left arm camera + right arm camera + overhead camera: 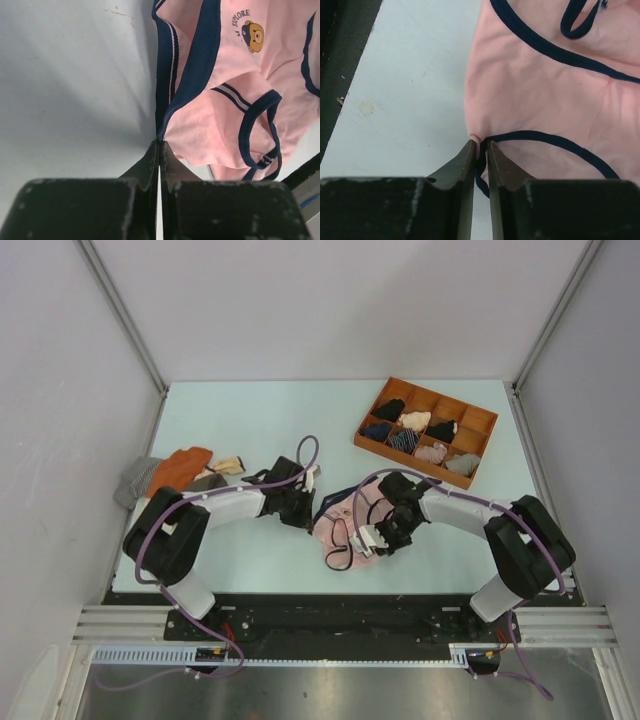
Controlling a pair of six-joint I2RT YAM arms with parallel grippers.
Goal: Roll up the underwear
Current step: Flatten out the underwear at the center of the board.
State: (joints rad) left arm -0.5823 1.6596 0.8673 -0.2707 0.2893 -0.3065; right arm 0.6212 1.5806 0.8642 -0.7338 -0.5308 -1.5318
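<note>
Nearest me, both arms reach in from their bases and meet at the middle of the table (pixel 250 420), toward its near edge. The underwear (pixel 545 95) lies there between the two wrists, rumpled and partly folded over itself, and no roll has been started.

The right gripper (pixel 480 152) is pinched almost closed on the navy edging at the garment's near-right corner. A loop of that trim and a nub of pink fabric sit between its tips. The left gripper (pixel 159 150) is clamped tight on the navy band at the left edge, where the pink cloth comes to a point. I read these as two opposite corner grips, meant to tension or square the fabric so it folds cleanly before rolling. The bear print (pixel 254 36) faces up beyond the left fingers. One leg hole lies curled over the pink, so I'd flatten it first.

Farther left, at the table's edge, is a heap of waiting pieces, with an orange cloth (pixel 180 468) on top and a beige cloth (pixel 228 466) just beside it. Both are well apart from the work.

At the far right is a brown tray (pixel 410 463). Most of its compartments hold a bundled garment, and one at the far-right end looks bare. I judge that the finished roll goes there.
</note>
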